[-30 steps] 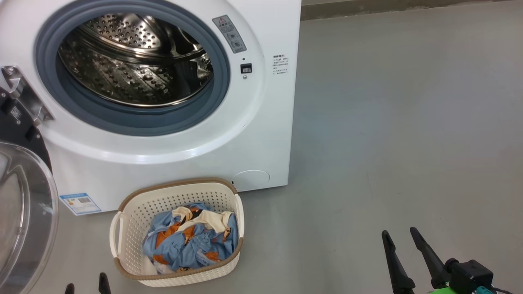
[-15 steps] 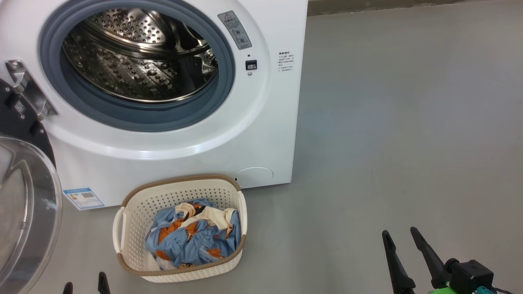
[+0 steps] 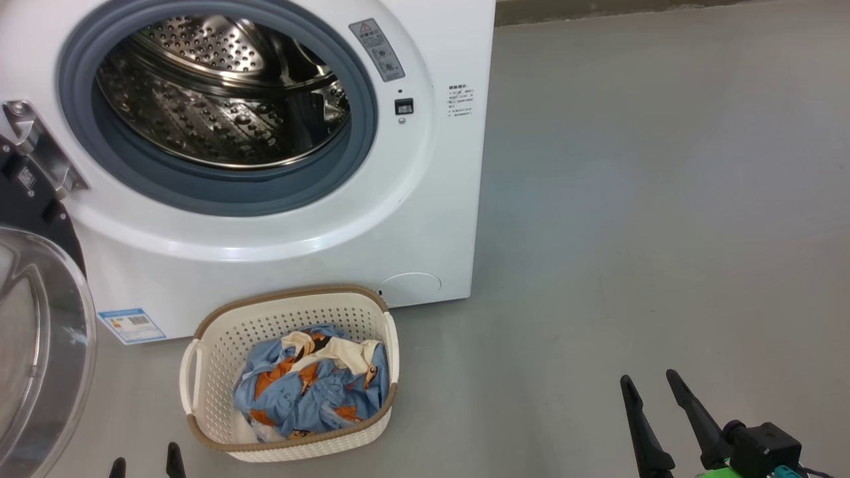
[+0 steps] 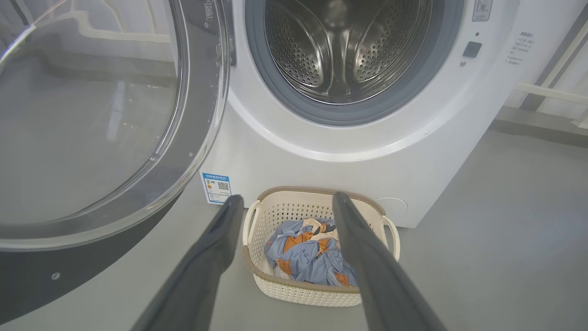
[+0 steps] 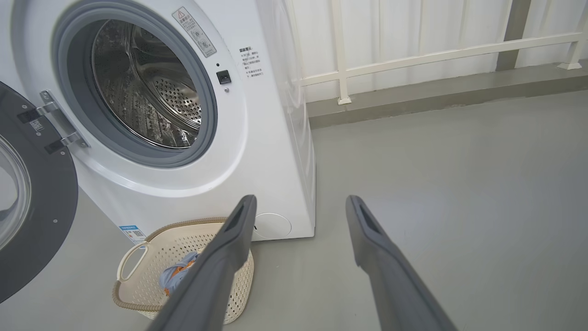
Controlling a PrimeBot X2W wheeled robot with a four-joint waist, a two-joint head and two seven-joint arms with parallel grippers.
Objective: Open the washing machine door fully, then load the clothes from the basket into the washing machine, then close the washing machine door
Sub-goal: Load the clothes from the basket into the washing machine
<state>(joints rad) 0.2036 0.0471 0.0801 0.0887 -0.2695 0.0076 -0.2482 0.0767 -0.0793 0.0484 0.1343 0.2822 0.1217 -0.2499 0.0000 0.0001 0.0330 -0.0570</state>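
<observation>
The washing machine (image 3: 425, 219) stands on the grey floor (image 3: 631, 199) with its steel drum (image 3: 219, 93) exposed inside the grey-blue seal (image 3: 219, 196). The washing machine door (image 4: 197, 115) is swung out to the left on its metal hinge (image 3: 40, 149), its glass bowl hanging just left of the basket; the head view's left edge cuts it off.

One basket (image 3: 212, 372) sits on the floor just in front of the machine's lower front edge, below the drum mouth, between a blue label sticker (image 3: 131, 325) and a round cover (image 3: 410, 289). Two side handles show. The clothes (image 3: 312, 392) lie crumpled in it as one heap; how many garments it holds cannot be told.

The left gripper (image 3: 146, 465) is near the basket, fingers apart and holding nothing, with only its two tips showing in the head view. The right gripper (image 3: 649, 380) hangs over bare floor well to the right, fingers likewise apart and empty. In the right wrist view one finger covers part of the basket, and a white railing (image 5: 413, 57) runs behind the machine.
</observation>
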